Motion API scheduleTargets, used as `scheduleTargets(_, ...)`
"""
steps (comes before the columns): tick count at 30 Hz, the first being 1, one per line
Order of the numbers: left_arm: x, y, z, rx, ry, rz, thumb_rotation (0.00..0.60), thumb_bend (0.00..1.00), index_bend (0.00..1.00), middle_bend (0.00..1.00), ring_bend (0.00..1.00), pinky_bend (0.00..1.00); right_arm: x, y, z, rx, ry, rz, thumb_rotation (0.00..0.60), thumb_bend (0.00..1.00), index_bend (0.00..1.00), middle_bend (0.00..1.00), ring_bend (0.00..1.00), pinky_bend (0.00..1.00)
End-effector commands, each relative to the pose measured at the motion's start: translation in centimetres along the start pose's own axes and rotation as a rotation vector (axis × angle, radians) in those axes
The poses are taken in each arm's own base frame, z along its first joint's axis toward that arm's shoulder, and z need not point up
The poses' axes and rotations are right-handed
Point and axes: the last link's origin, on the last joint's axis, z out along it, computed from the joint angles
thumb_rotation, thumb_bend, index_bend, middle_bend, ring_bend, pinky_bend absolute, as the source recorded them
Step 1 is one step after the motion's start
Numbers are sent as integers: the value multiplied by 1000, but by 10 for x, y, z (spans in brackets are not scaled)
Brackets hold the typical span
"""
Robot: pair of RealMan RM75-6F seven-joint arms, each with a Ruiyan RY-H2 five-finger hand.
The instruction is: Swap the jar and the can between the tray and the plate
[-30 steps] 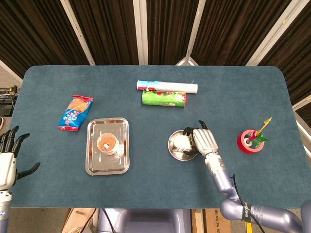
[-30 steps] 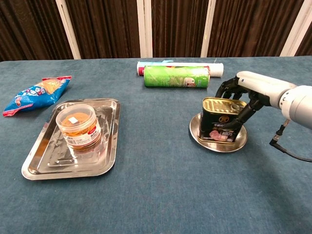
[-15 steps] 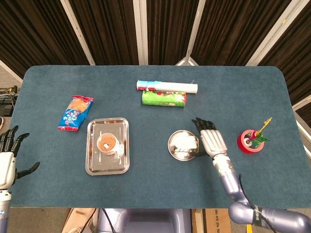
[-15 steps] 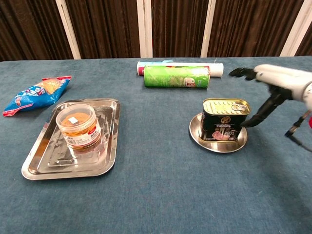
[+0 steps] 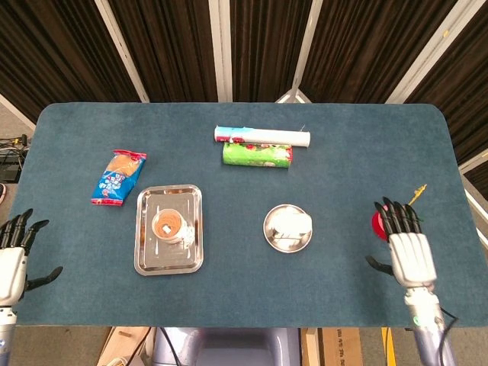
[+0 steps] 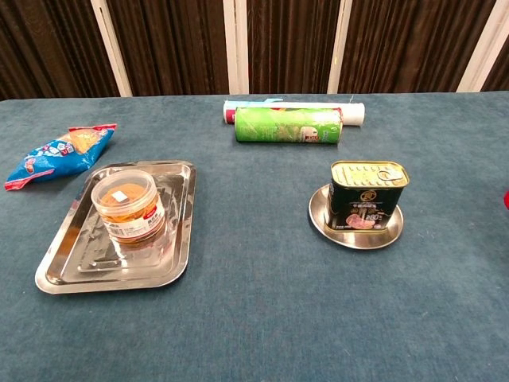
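Note:
A clear jar [image 6: 129,205] of biscuits stands upright in the steel tray [image 6: 73,263] at the left; the head view shows the jar [image 5: 170,226] and the tray [image 5: 147,252] from above. A dark rectangular can [image 6: 366,195] stands on the round steel plate [image 6: 351,235], also seen from above as the can [image 5: 290,224] on its plate [image 5: 277,242]. My right hand [image 5: 409,251] hovers open near the table's front right edge, far from the can. My left hand [image 5: 13,255] is open off the front left corner. Neither hand appears in the chest view.
A green chip tube [image 5: 257,155] and a white tube [image 5: 262,136] lie side by side at the back centre. A blue snack bag [image 5: 118,177] lies behind the tray. A red tape roll with a small plant [image 5: 381,222] sits just beyond my right hand.
My right hand has let go of the can and pulled back to the right and toward the front edge, leaving the chest view. The can stays on the plate.

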Motion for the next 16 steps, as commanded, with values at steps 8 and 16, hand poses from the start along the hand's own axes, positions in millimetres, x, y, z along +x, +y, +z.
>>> scheduleTargets(8, -2, 2, -2, -33, -17, 2, 600, 70, 188, 0, 0, 25, 5, 18, -21, 23, 13, -57, 600, 10, 0, 1, 0, 0)
scheduleTargets(16, -11, 9, 5, -76, -1, -6, 600, 70, 188, 0, 0, 25, 10, 23, -24, 22, -13, -24, 600, 11, 0, 1, 0, 0)
